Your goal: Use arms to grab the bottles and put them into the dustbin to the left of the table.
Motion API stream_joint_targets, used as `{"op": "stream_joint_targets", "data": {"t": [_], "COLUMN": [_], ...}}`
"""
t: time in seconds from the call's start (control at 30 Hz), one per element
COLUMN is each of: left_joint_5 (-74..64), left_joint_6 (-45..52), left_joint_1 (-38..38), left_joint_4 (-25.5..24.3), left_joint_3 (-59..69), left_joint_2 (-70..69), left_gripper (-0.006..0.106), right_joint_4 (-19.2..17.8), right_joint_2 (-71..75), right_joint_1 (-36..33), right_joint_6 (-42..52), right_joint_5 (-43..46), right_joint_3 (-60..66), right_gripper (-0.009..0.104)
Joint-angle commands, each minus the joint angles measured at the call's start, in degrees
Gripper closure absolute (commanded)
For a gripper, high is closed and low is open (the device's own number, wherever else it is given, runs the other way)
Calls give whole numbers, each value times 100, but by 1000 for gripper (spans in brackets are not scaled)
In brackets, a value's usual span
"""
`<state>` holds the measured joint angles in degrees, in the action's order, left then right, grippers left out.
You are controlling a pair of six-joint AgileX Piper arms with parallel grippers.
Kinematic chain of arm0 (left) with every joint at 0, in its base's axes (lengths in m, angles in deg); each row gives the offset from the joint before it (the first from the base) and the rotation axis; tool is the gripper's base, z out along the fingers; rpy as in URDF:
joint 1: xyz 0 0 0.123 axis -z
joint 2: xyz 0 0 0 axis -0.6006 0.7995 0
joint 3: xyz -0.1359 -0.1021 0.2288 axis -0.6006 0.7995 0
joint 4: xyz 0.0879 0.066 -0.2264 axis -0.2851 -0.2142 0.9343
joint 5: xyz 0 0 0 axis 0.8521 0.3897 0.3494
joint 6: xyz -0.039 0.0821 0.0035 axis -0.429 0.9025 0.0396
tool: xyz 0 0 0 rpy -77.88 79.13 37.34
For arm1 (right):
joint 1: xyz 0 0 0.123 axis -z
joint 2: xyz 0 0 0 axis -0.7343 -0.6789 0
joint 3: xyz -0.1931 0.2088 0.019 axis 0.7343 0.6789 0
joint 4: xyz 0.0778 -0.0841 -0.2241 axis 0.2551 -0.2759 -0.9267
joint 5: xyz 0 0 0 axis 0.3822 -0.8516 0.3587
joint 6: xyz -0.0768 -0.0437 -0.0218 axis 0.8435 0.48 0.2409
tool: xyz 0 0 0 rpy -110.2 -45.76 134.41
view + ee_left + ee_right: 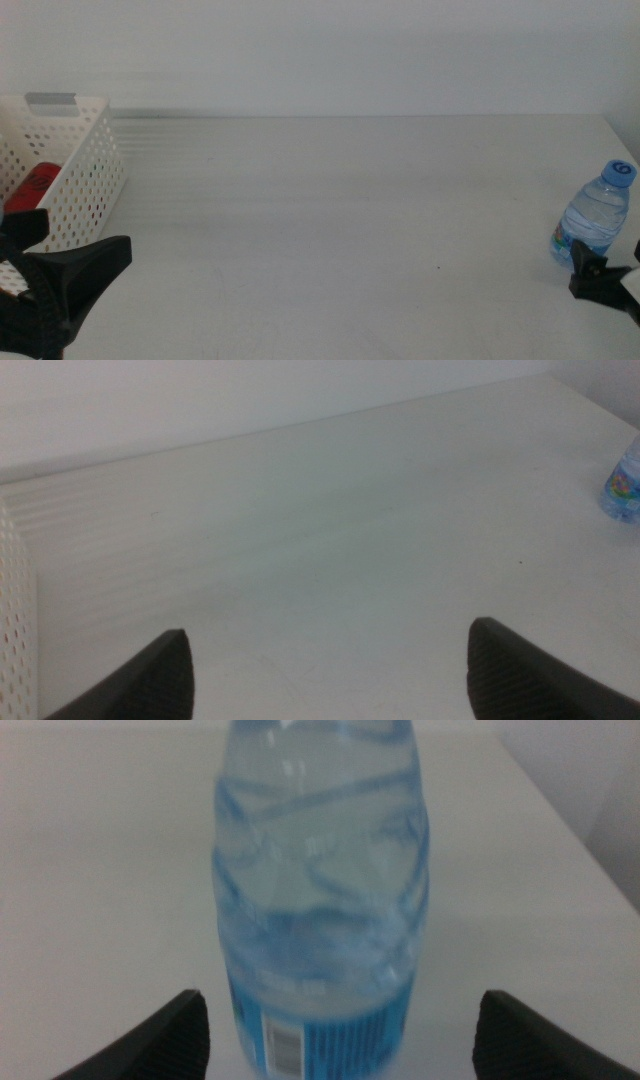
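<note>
The clear water bottle (597, 215) with a blue cap stands upright near the table's right edge. My right gripper (603, 275) is just in front of it, low on the table. In the right wrist view the water bottle (320, 900) fills the space ahead of the open right gripper (335, 1038), not gripped. My left gripper (60, 248) is open and empty at the bottom left, next to the white dustbin (90, 165). The red soda can (35, 185) lies inside the dustbin. The yellow juice bottle is out of view.
The white table (330, 220) stretches between the two arms, with faint ridged lines along its far edge. The left wrist view shows the open left gripper (330, 672), the dustbin's wall (15, 630) and the distant water bottle (622, 480).
</note>
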<state>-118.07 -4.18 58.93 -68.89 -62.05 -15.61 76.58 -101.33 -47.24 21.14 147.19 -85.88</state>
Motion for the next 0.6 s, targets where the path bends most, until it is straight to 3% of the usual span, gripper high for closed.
{"op": "stream_joint_targets", "data": {"t": [0.0, 0.3, 0.57], "left_joint_5": [426, 426, 426], "left_joint_6": [-76, -76, -76], "left_joint_1": [31, 31, 31], "left_joint_4": [72, 72, 72], "left_joint_3": [-166, -166, -166], "left_joint_2": [30, 30, 30], "left_gripper": [10, 10, 10], "right_joint_4": [-59, -59, -52], "right_joint_2": [134, 127, 55], "right_joint_1": [24, 24, 24], "right_joint_6": [53, 52, 458], "right_joint_5": [1191, 1029, 334], "right_joint_3": [-212, -763, -1426], "right_gripper": [19, 19, 19]}}
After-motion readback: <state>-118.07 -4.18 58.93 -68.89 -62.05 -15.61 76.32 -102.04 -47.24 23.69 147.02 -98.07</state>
